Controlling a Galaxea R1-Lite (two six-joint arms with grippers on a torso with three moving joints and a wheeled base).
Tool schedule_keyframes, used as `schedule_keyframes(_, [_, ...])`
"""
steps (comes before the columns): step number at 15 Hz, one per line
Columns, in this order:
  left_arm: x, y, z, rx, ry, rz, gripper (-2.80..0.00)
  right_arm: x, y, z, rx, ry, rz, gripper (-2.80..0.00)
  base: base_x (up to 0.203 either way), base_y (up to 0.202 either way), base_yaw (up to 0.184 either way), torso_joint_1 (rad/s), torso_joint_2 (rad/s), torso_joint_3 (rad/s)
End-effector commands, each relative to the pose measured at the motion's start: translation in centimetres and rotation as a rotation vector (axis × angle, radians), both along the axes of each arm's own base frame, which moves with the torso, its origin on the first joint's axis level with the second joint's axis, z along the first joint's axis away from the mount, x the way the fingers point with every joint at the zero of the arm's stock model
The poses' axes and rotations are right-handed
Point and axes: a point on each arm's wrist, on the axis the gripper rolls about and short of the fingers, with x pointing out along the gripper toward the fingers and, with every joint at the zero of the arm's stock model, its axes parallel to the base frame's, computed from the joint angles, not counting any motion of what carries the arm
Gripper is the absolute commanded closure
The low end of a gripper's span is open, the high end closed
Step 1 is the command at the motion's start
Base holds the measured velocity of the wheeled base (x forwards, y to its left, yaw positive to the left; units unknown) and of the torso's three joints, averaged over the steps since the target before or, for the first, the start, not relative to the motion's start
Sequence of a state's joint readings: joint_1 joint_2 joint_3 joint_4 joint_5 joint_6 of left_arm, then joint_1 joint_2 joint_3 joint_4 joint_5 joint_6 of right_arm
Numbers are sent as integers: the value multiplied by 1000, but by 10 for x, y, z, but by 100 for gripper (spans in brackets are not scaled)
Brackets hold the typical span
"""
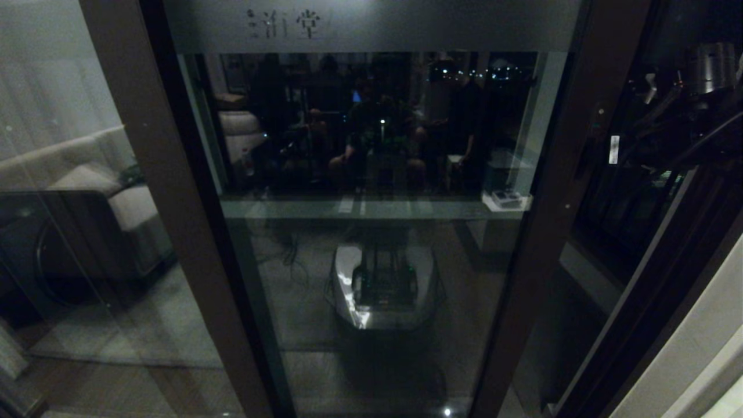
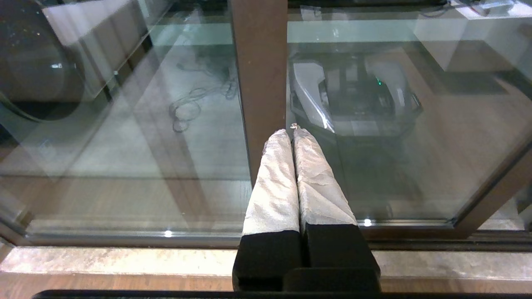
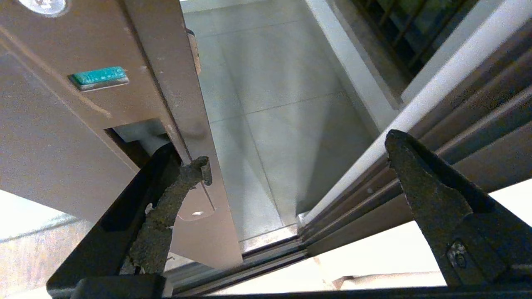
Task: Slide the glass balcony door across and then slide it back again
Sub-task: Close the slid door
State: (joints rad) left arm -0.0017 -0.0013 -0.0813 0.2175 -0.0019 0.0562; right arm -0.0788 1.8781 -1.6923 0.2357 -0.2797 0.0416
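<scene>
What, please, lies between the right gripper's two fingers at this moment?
In the right wrist view, the right gripper is open: between its fingers lie the glass balcony door's edge stile and the open gap showing pale floor tiles.

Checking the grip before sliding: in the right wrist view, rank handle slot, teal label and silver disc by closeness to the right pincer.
1. handle slot, at one finger of the open right pincer.
2. teal label, further along the door stile.
3. silver disc, furthest along it.

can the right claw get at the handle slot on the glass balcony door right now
Probably yes. The right claw is open, and one finger already sits at the handle slot in the glass balcony door; nothing blocks it.
</scene>
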Motion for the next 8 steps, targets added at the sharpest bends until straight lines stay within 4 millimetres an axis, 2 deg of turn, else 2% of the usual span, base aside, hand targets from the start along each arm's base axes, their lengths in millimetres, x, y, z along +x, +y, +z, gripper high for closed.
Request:
schedule_keyframes(1, [0, 0, 0, 1, 2, 0, 0, -1, -5, 0, 0, 0, -1, -280, 0, 0, 0, 0, 0, 0])
schedule_keyframes(8, [0, 0, 0, 1, 2, 0, 0, -3, -16, 1, -2, 1, -21, -280, 0, 0, 0, 0, 0, 0])
